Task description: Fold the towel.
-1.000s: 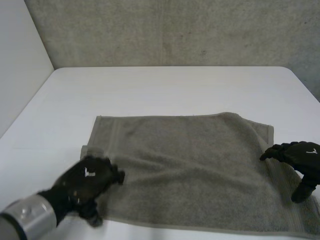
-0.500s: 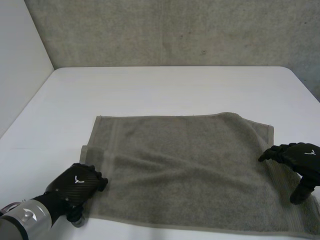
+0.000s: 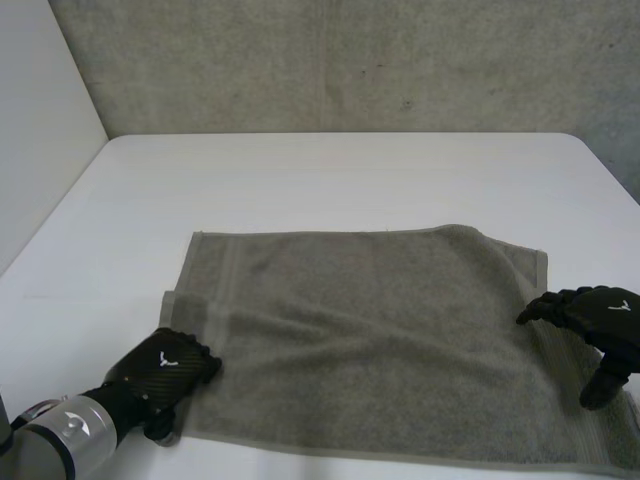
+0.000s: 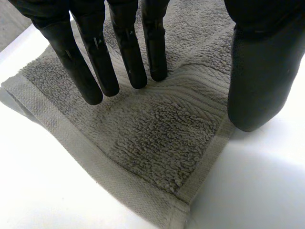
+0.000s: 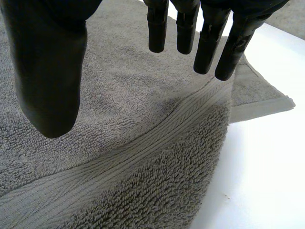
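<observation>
A grey-green towel [image 3: 370,330] lies spread flat on the white table [image 3: 330,180], with its far right corner folded over a little. My left hand [image 3: 165,365] is at the towel's near left corner. In the left wrist view its straight fingers [image 4: 95,62] rest their tips on the towel [image 4: 157,143], and the thumb [image 4: 257,81] stands just off the side hem over the table. My right hand [image 3: 600,320] is over the towel's right edge. In the right wrist view its fingers [image 5: 205,43] and thumb [image 5: 47,71] hang spread above the towel [image 5: 119,143], holding nothing.
A grey wall [image 3: 350,60] closes off the table's far side and a white wall [image 3: 40,120] stands at the left. Bare table runs beyond the towel's far edge and along its left side.
My left hand has drawn back from the towel's left part to its near left corner and settled low there. The right hand has hardly moved.
</observation>
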